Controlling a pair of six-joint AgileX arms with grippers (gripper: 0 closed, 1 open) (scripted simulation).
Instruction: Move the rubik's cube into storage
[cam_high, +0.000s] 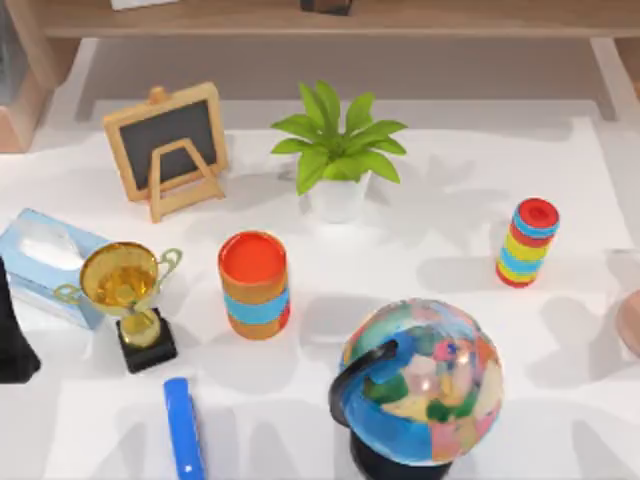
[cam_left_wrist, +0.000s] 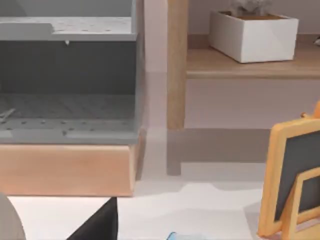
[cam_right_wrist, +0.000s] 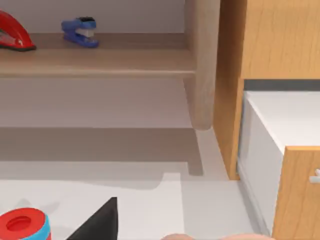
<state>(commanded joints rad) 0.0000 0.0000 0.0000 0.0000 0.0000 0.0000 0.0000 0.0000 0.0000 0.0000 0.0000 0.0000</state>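
Table (cam_high: 330, 400): white top, carrying all the items below.
Shelf (cam_right_wrist: 100, 62): wooden board behind the table, on a wooden post (cam_right_wrist: 202, 65); it holds a blue stapler (cam_right_wrist: 80, 32) and, near it, a red stapler (cam_right_wrist: 14, 37).
Cabinet (cam_right_wrist: 280, 40): wooden, beside the post, with a white drawer (cam_right_wrist: 280, 130) under it.
Grey bin (cam_left_wrist: 67, 75): open-fronted, on a wooden base, seen from the left wrist; a white planter box (cam_left_wrist: 252, 35) stands on the shelf beyond it.
Globe (cam_high: 420, 380): on a black stand, front of the table, right of centre.
Plant (cam_high: 338, 150): green leaves in a white pot, back centre.
Chalkboard (cam_high: 168, 145): small, on a wooden easel, back left, well apart from the plant.
Tissue box (cam_high: 45, 265): light blue, at the left edge, just beside the trophy.
Trophy (cam_high: 125, 290): gold cup on a black base, upright.
Orange can (cam_high: 254, 285): upright, blue band, between trophy and globe.
Striped can (cam_high: 526, 242): upright, red top, right side.
Blue bar (cam_high: 183, 425): flat on the table, in front of the trophy.
Left arm (cam_high: 14, 340): dark body at the table's left edge, near the tissue box.
Left gripper (cam_left_wrist: 97, 225): a dark wedge of it faces the grey bin; jaw state cannot be told.
Right gripper (cam_right_wrist: 97, 225): a dark wedge of it faces the shelf and cabinet; jaw state cannot be told.
Rubik's cube: its place cannot be told.
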